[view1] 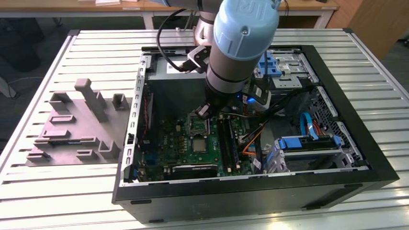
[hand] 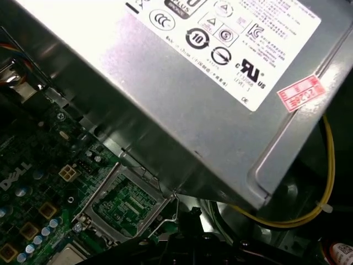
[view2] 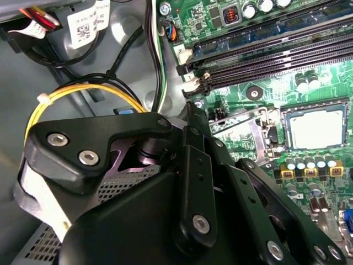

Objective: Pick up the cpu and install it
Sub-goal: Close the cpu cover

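My arm works inside an open computer case (view1: pixel 357 158) lying on a slatted white table (view1: pixel 383 67); a grey moulded tray (view1: pixel 76 129) rests at the exterior view's left. The cpu (view2: pixel 315 128) sits in its socket on the green motherboard (view2: pixel 259 83). My gripper (view1: pixel 214 111) hovers just above the board; it is closed, holding nothing. The power supply (hand: pixel 182 88) carries certification labels and a red sticker (hand: pixel 300 93).
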Controlling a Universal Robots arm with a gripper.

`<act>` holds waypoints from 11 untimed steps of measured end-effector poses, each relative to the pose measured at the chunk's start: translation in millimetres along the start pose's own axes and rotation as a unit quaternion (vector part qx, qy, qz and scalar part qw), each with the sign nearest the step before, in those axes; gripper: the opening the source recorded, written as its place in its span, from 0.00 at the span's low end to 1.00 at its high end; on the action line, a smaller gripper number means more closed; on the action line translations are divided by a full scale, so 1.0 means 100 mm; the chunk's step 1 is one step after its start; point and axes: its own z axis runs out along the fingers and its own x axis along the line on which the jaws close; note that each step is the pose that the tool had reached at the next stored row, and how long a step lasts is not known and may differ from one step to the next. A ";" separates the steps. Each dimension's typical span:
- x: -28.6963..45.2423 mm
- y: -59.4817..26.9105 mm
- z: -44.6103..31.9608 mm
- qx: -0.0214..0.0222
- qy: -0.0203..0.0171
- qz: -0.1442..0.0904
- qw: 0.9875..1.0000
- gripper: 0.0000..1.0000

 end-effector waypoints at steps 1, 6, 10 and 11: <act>0.001 -0.001 0.007 0.000 0.000 0.000 1.000 0.11; -0.002 0.000 0.032 0.000 0.000 0.000 1.000 0.11; -0.006 0.004 0.053 0.000 0.000 0.000 1.000 0.11; -0.007 0.006 0.058 0.000 0.000 0.000 1.000 0.11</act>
